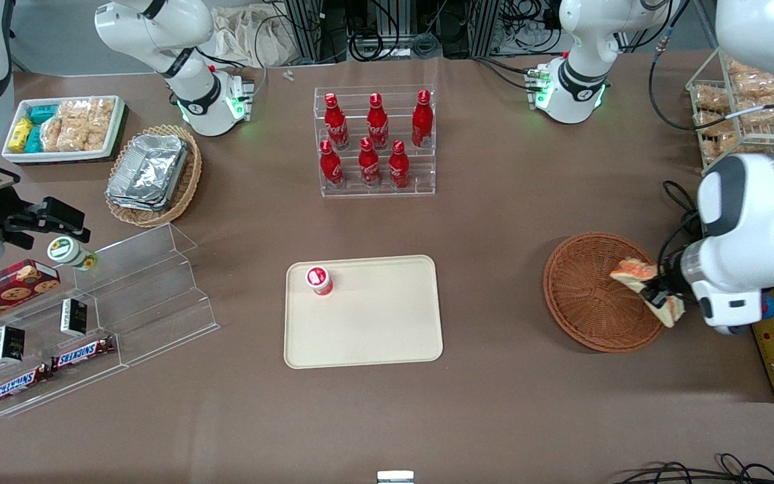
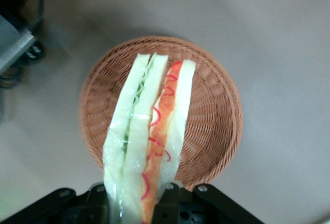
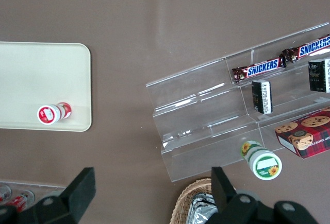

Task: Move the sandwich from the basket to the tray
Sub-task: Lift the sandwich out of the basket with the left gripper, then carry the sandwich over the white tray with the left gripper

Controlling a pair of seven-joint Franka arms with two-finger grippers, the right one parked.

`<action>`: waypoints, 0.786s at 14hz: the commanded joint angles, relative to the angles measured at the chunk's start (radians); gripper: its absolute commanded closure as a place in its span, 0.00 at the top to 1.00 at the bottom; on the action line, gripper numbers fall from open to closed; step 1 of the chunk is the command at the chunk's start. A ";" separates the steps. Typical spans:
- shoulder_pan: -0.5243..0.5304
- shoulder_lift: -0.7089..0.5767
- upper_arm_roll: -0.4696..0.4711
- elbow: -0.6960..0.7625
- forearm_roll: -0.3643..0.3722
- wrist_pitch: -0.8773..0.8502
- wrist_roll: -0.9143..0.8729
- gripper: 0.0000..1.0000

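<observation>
My claw (image 1: 659, 296) is pinched on the sandwich (image 1: 637, 271), holding it in the air over the rim of the reddish-brown basket (image 1: 585, 296) at the working arm's end of the table. In the wrist view the sandwich (image 2: 149, 136) runs lengthwise straight out from between my fingers (image 2: 167, 206), its long axis in line with my reach, and its far tip reaches near the far rim of the basket (image 2: 216, 110) below. It stands on edge in my grip, so the layers face the wrist camera: pale bread slices side by side, a greenish strip between two of them, and an orange band with red squiggles between the other two. From the front, the wedge tilts: the end away from my claw is the higher one and points in over the basket's weave, while the gripped end sits lower, near the basket's edge. The basket holds nothing else that I can see. The beige tray (image 1: 387, 336) lies well apart from my claw, toward the middle of the table, with a small red-capped cup (image 1: 318, 279) standing in one corner of it.
</observation>
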 commanded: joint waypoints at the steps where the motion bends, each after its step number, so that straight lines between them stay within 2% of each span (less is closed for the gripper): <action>1: -0.009 0.023 -0.051 0.187 0.009 -0.202 0.249 0.00; 3: -0.050 0.023 -0.083 0.254 0.009 -0.227 0.314 0.00; 7: -0.263 0.118 -0.094 0.363 0.011 -0.195 0.301 0.00; 11: -0.424 0.256 -0.094 0.378 0.008 -0.012 0.203 0.00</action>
